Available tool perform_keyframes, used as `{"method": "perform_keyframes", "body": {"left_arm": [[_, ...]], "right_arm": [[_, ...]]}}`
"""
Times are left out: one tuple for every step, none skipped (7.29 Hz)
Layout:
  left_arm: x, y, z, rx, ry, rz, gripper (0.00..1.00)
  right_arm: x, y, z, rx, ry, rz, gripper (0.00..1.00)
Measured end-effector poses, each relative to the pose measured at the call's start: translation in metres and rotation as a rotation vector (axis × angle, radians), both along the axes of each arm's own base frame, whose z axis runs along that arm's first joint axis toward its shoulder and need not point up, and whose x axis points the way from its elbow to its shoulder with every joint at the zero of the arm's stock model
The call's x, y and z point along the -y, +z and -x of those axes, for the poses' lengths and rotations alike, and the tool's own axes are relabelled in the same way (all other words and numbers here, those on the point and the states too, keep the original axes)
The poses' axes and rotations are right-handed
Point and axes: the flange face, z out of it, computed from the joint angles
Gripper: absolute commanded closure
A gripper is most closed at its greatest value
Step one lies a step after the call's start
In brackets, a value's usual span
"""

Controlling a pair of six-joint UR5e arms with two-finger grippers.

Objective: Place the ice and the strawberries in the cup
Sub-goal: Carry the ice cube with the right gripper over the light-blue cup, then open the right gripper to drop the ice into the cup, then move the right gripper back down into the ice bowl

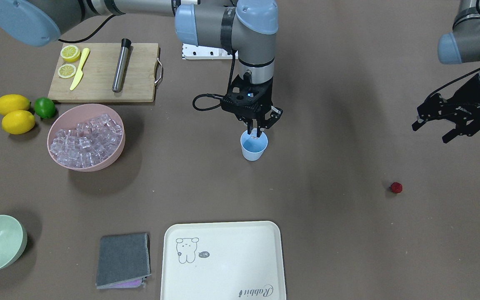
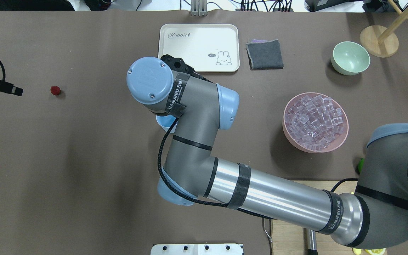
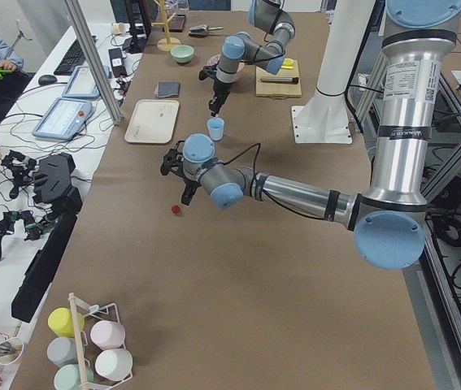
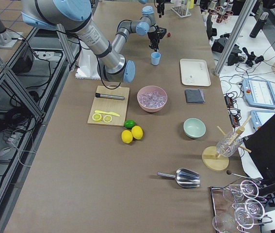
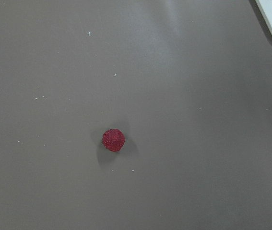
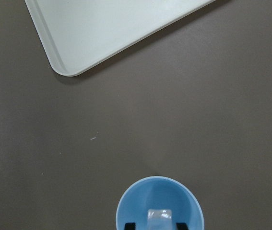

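The cup stands upright at mid-bench, light blue. The right hand is directly over its mouth, fingertips a little above the rim, opening, with one clear ice cube just released from between them above the cup's interior. The remaining ice fills a pink bowl, well apart from the cup towards the robot's right. The strawberry lies alone on the bare bench, far from the cup towards the robot's left. The left hand hangs above the bench near the berry, fingers spread wide, holding nothing. A cream tray sits at the operators' edge.
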Motion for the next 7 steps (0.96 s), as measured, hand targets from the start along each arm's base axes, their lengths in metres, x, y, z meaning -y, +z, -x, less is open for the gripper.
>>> {"method": "perform_keyframes", "body": {"left_arm": [[0.000, 0.000, 0.000, 0.000, 0.000, -0.001, 0.01], [0.000, 0.000, 0.000, 0.000, 0.001, -0.002, 0.01], [0.000, 0.000, 0.000, 0.000, 0.001, -0.004, 0.01], [-0.001, 0.001, 0.000, 0.003, 0.001, -0.004, 0.01], [-0.001, 0.003, 0.002, 0.007, 0.000, 0.001, 0.01], [0.000, 0.008, 0.005, 0.015, 0.000, 0.003, 0.01], [0.003, 0.016, 0.013, 0.030, 0.004, -0.007, 0.01]], "right_arm": [[-0.003, -0.001, -0.003, 0.005, -0.002, -0.002, 0.00], [-0.004, 0.000, -0.008, 0.001, -0.005, 0.001, 0.01], [0.000, 0.002, -0.019, -0.030, -0.020, 0.009, 0.01], [0.011, 0.010, -0.044, -0.077, -0.070, 0.028, 0.01], [0.022, 0.032, -0.080, -0.113, -0.128, 0.044, 0.01], [0.027, 0.068, -0.119, -0.143, -0.173, 0.034, 0.02], [0.031, 0.107, -0.162, -0.174, -0.214, -0.004, 0.02]]}}
